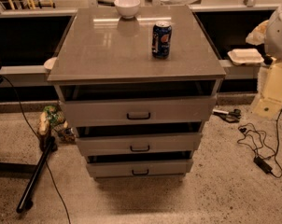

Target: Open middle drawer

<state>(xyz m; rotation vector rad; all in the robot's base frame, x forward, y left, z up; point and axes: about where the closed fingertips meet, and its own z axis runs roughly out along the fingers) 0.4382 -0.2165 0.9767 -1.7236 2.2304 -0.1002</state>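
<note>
Camera view is looking down and forward onto the grey cabinet, which is standing square in front of me.

Task status: opening is not yet begun, as far as I am judging it.

- The middle drawer is sitting between the top drawer and the bottom drawer, and its front is lining up in the same stepped run as theirs.
- A dark band is showing above each of the three fronts (I cannot tell whether this is a shadow gap or the drawers standing slightly ajar). Nothing is marking the middle one as pulled out further than its neighbours.
- Its small dark loop handle is hanging at the centre of the front, with nothing touching it.

My hand is showing only partly, at the right edge of the frame, so I cannot tell whether it is open or closed, and it is nowhere near the handle.

On the worktop a soda can and a white bowl are standing well apart, both clear of the front edge.

Remaining: bringing the hand to the middle handle, closing on it, and pulling straight out towards me.
</note>
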